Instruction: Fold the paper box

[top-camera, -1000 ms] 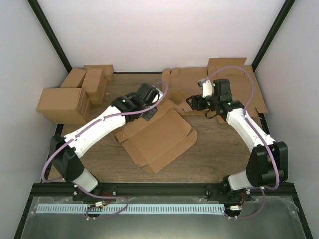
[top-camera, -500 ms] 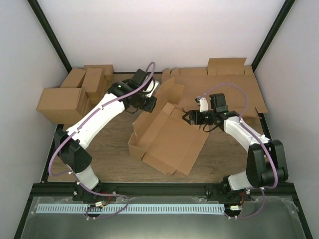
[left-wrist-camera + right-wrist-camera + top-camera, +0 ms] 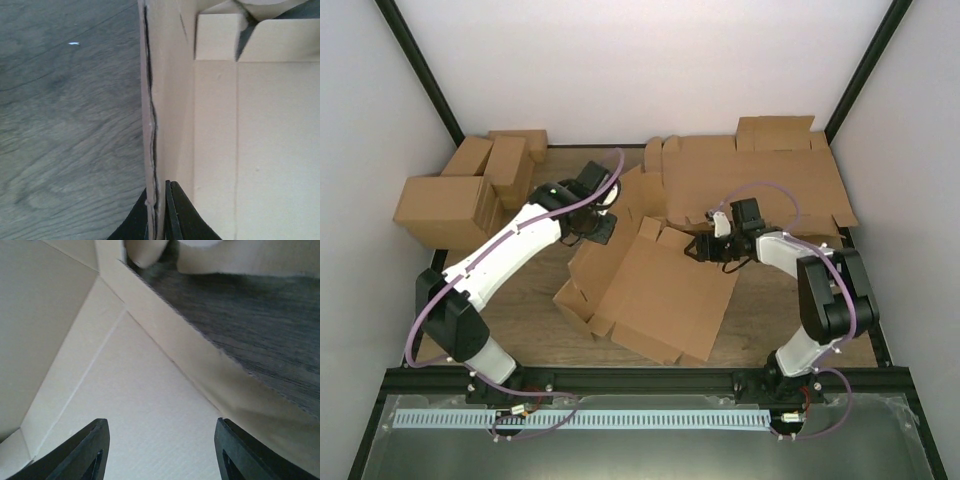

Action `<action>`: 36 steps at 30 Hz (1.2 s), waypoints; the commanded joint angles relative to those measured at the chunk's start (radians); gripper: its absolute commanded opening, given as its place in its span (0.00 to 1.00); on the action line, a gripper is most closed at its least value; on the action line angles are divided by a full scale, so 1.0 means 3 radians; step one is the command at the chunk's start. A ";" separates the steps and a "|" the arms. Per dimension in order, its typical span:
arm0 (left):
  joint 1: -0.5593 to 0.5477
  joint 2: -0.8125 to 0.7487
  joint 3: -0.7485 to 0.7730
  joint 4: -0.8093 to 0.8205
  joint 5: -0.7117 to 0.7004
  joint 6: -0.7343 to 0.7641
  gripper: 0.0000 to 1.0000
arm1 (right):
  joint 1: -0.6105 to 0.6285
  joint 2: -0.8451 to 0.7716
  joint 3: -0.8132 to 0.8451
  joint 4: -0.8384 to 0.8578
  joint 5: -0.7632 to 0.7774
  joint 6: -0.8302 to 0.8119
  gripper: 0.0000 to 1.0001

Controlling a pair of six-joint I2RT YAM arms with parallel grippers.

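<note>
The paper box (image 3: pixel 655 290) is a plain brown cardboard piece, partly raised, in the middle of the table. My left gripper (image 3: pixel 605 228) is at its far left wall and is shut on that wall's edge (image 3: pixel 154 150), one finger on each side. My right gripper (image 3: pixel 695 248) is open at the box's far right corner, just over the large panel. In the right wrist view both fingers stand wide apart above the panel (image 3: pixel 150 405), with a creased side flap (image 3: pixel 200 365) beside them. The left wrist view shows the box's inside (image 3: pixel 250 150).
A cluster of brown cartons (image 3: pixel 470 190) stands at the back left. A pile of flat cardboard sheets (image 3: pixel 760 175) lies at the back right, just behind my right arm. Bare wood tabletop (image 3: pixel 520 320) shows at the front left of the box.
The box has been lifted from flat into a part-raised shape and shifted toward the front. My left gripper moved toward the front and slightly left with its wall. My right gripper came down toward the box's corner.
</note>
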 commanded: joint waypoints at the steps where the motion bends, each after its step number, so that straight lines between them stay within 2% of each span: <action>1: -0.0028 0.0015 -0.0067 -0.0211 -0.0456 0.0257 0.04 | 0.0010 0.0230 0.0199 0.0140 -0.0028 -0.0031 0.59; 7: -0.0151 0.0002 -0.0129 -0.0103 -0.0950 0.0474 0.04 | 0.0010 0.0555 0.0367 0.0245 0.0072 -0.0161 0.59; 10: -0.0251 0.0008 -0.0223 -0.0050 -0.1277 0.0499 0.04 | 0.0011 0.0537 0.0473 0.0325 -0.0067 -0.0266 0.59; 15: -0.0421 -0.0036 -0.0405 0.0106 -0.1543 0.0518 0.04 | 0.0012 0.0508 0.0776 0.0476 -0.0452 -0.0598 0.61; 19: -0.0534 -0.0028 -0.0549 0.0222 -0.1807 0.0573 0.04 | 0.0023 0.0651 0.1123 0.0567 -0.0566 -0.0861 0.61; 25: -0.0592 -0.0006 -0.0524 0.0268 -0.1962 0.0599 0.04 | 0.0213 0.0947 0.1571 0.0645 -0.0434 -0.1375 0.65; 32: -0.0637 -0.0042 -0.0502 0.0287 -0.2054 0.0636 0.04 | 0.0308 0.1429 0.2102 0.0676 -0.0244 -0.1443 0.71; 36: -0.0673 -0.0046 -0.0502 0.0295 -0.2063 0.0645 0.04 | 0.0363 0.1577 0.2274 0.0574 -0.0195 -0.1670 0.68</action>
